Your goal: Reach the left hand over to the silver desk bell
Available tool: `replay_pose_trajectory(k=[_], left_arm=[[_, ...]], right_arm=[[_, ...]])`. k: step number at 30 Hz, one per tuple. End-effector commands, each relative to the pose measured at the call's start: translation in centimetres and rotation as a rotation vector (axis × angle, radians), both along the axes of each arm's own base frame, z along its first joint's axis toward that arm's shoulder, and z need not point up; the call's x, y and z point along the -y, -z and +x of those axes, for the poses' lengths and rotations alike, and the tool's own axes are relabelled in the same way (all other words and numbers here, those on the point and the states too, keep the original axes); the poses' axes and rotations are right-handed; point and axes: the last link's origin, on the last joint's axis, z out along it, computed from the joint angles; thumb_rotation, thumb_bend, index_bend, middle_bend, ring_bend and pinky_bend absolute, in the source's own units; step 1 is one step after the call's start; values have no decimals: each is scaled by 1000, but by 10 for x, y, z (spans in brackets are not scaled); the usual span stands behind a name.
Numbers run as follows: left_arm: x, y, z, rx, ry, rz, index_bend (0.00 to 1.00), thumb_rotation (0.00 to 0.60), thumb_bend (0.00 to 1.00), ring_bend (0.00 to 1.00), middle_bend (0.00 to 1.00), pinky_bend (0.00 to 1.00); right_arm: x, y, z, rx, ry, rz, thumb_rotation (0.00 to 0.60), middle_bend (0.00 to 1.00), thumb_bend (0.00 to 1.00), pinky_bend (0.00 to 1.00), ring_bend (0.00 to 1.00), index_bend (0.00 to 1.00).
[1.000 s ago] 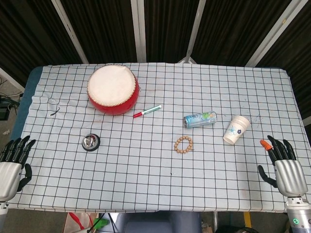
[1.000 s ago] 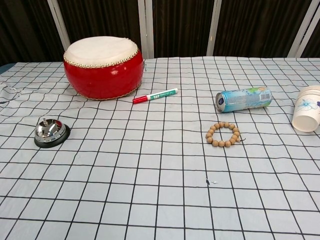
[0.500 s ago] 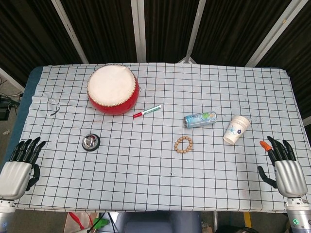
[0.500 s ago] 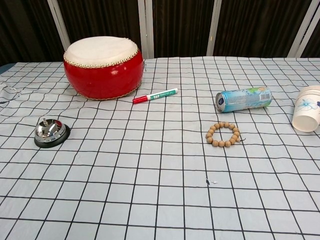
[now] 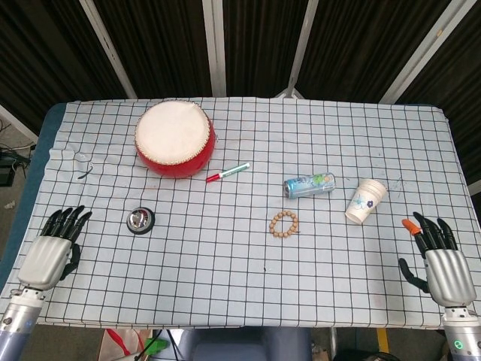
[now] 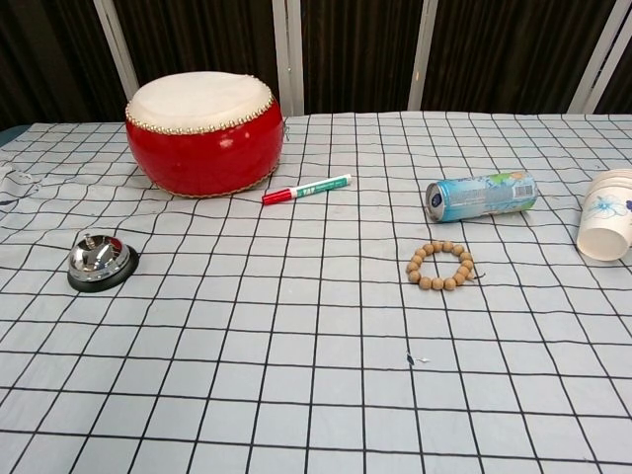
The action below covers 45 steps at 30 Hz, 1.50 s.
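Left of bell (image 5: 140, 219), upright: left hand (image 5: 51, 254), empty.

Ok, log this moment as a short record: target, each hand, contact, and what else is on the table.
target: silver desk bell, upright on the checked cloth
left hand: open, near the table's left edge, apart from the bell
right hand: open, at the right edge
contact: none
other items: red drum, marker, can on its side, bead bracelet, paper cups
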Motion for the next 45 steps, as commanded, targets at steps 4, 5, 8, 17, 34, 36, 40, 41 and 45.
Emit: replay_pose_trajectory(k=[4, 5, 8, 17, 34, 36, 40, 41, 45], left_arm=[[-39, 31, -1, -30, -14, -60, 0, 600, 1000, 0, 0, 0], [-43, 34, 1, -32, -13, -67, 0, 600, 1000, 0, 0, 0], [-56, 46, 8, -42, -2, -82, 0, 600, 1000, 0, 0, 0], [-85, 88, 21, -117, 11, -138, 0, 600, 1000, 0, 0, 0], [-104, 138, 22, -167, -16, -211, 0, 600, 1000, 0, 0, 0], [-104, 140, 20, -173, -18, -213, 0, 600, 1000, 0, 0, 0], [-104, 140, 20, -180, -16, -210, 0, 600, 1000, 0, 0, 0], [-104, 138, 21, -180, -10, -207, 0, 600, 1000, 0, 0, 0], [-105, 125, 30, -163, 21, -163, 0, 600, 1000, 0, 0, 0]], right_arm=[[1, 1, -1, 1, 6, 9, 600, 83, 404, 40, 116, 165], [1, 1, -1, 0, 7, 9, 600, 83, 404, 40, 116, 164], [2, 2, -2, 0, 10, 13, 600, 83, 404, 40, 116, 164], [3, 3, -4, 0, 20, 21, 600, 83, 403, 39, 115, 164], [5, 4, -6, -1, 25, 26, 600, 83, 404, 39, 116, 164], [5, 4, -6, 1, 24, 26, 600, 83, 404, 40, 116, 164], [5, 5, -5, 2, 20, 30, 600, 83, 403, 39, 116, 164], [5, 5, -4, 2, 18, 30, 600, 83, 403, 40, 116, 164], [5, 5, -4, 3, 17, 28, 600, 83, 404, 39, 116, 164]])
